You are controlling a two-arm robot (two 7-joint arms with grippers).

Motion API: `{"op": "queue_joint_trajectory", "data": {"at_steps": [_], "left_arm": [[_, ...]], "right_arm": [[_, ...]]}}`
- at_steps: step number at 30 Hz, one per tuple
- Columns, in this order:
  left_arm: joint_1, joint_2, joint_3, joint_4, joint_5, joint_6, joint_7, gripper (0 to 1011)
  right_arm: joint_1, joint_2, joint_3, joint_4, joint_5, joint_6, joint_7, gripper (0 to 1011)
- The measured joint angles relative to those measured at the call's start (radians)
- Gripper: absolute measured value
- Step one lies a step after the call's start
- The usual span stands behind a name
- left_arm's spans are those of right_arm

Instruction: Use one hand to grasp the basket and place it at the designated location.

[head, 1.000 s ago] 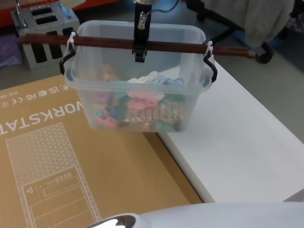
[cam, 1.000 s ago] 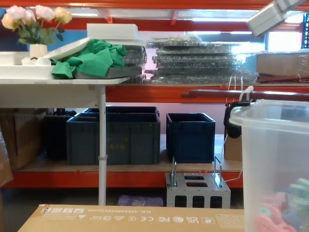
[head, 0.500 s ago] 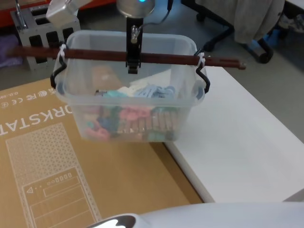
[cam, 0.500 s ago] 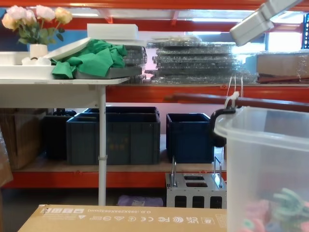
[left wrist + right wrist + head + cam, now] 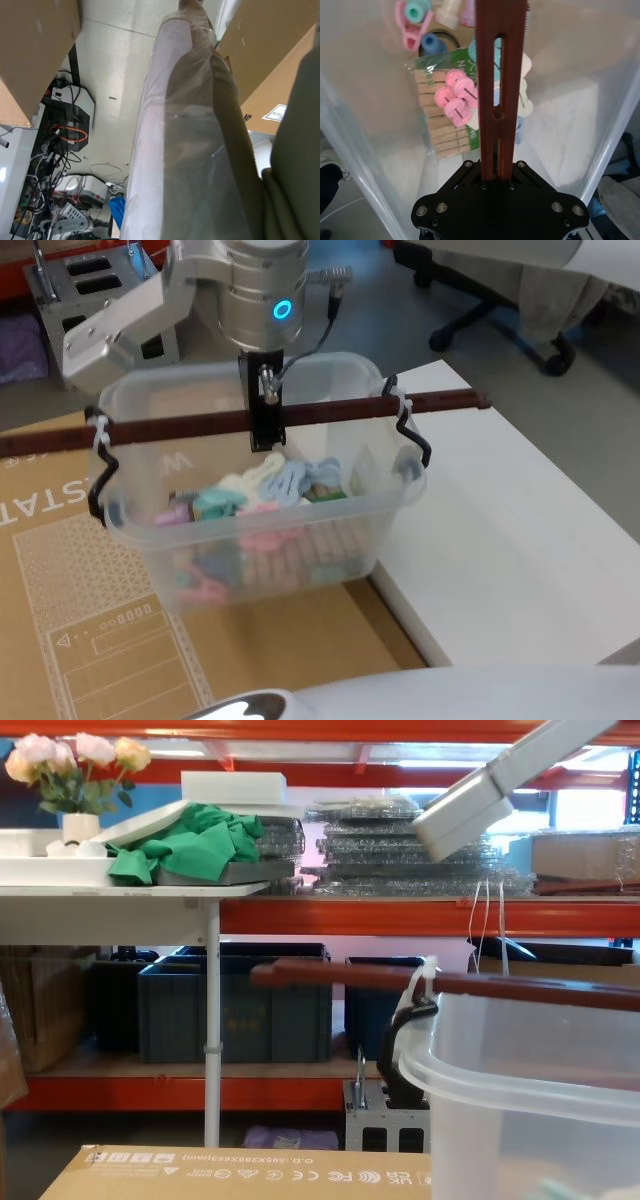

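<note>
Orange warehouse shelving [image 5: 350, 915] fills the background of the chest view, with dark blue crates [image 5: 235, 1005] stored on its lowest level and a white side table [image 5: 120, 890] at the upper left, on which a green cloth [image 5: 190, 840] and a vase of flowers [image 5: 70, 765] are seen. In the head view a brown printed cardboard box [image 5: 90, 640] takes up the lower left and a white table [image 5: 520, 540] the right, the two lying edge to edge. The basket [image 5: 378, 525] is seen at the centre of the head view, mostly over the cardboard box, with its right corner at the edge of the white table; whether its bottom rests on the box cannot be told. It is partly filled with coloured clothes pegs [image 5: 270, 485] and a pack of wooden pegs [image 5: 440, 125]. A reddish-brown wooden bar [image 5: 170, 428] is laid across the open top and tied with white ties to the black wire handle loops [image 5: 412, 440] at both ends. The right gripper [image 5: 267, 432] comes down from the top centre of the head view on the silver right arm [image 5: 250, 290], and its black jaws are clamped on the middle of the bar, as is confirmed from close by in the right wrist view. A grey metal box with loop handles [image 5: 90, 270] stands on the floor at the upper left of the head view, behind the arm; in the chest view it is largely hidden by the basket's rim and handle loop at the lower right. An office chair base [image 5: 500, 325] is seen on the floor at the upper right of the head view.
</note>
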Motion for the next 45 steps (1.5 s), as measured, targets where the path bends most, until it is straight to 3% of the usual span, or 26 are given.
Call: {"op": "queue_joint_trajectory", "data": {"at_steps": [17, 45], "left_arm": [[0.0, 0.0, 0.0, 0.0, 0.0, 0.0, 0.0, 0], [0.0, 0.0, 0.0, 0.0, 0.0, 0.0, 0.0, 0]], "right_arm": [[0.007, -0.013, -0.045, -0.051, -0.021, -0.024, -0.047, 0], [0.016, -0.054, -0.108, -0.054, -0.062, -0.05, -0.125, 0]]}}
